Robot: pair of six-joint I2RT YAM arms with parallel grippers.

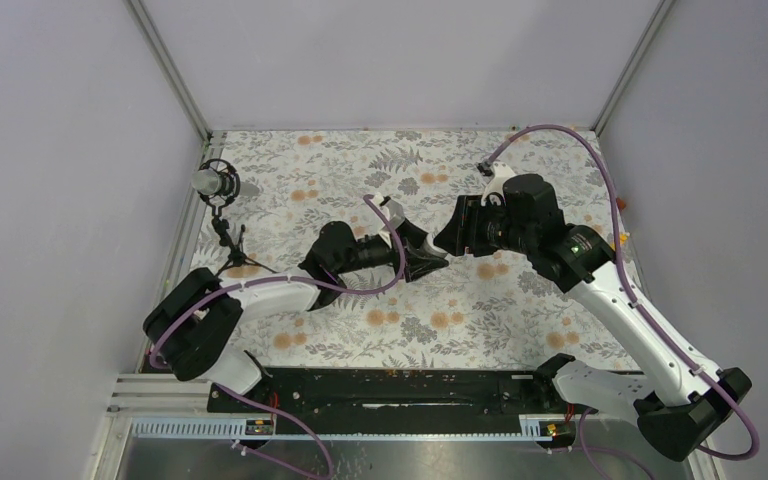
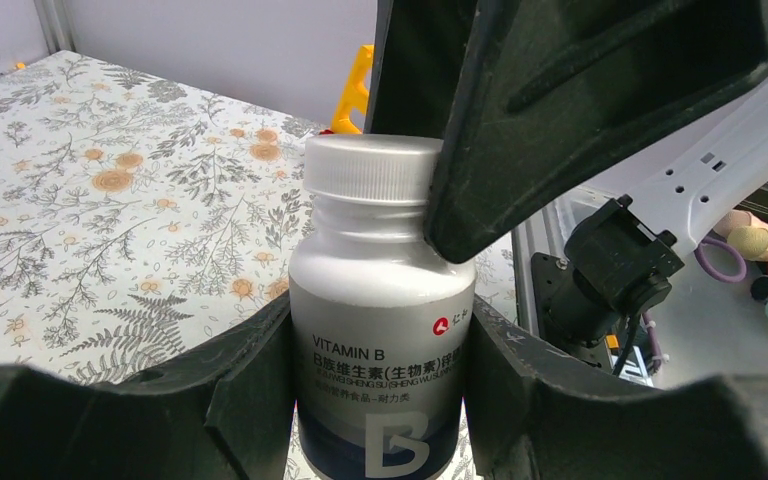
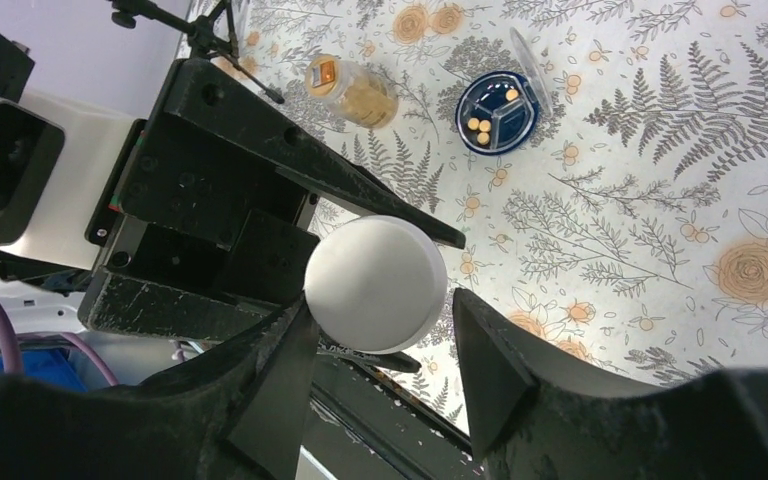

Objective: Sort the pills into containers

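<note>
white-capped bottle (image 2: 380,330) base: cut off by bottom edge | label sides: behind left fingers (image 2: 250,390)

Centre of the table (image 1: 520,330) is jammed. The left gripper (image 2: 378,340) clamps the white-capped bottle (image 2: 380,260), and the right gripper (image 3: 380,305) straddles its cap (image 3: 370,265) from above, with a sliver of gap on one side only. Nothing could pass between the two. The amber bottle (image 3: 352,90) and blue pill case (image 3: 500,108) lie near each other, with bare cloth around both. The microphone stand (image 1: 222,215) blocks the far-left corner. Walls (image 1: 60,200) close in on three sides. The near-right cloth is open.
</note>
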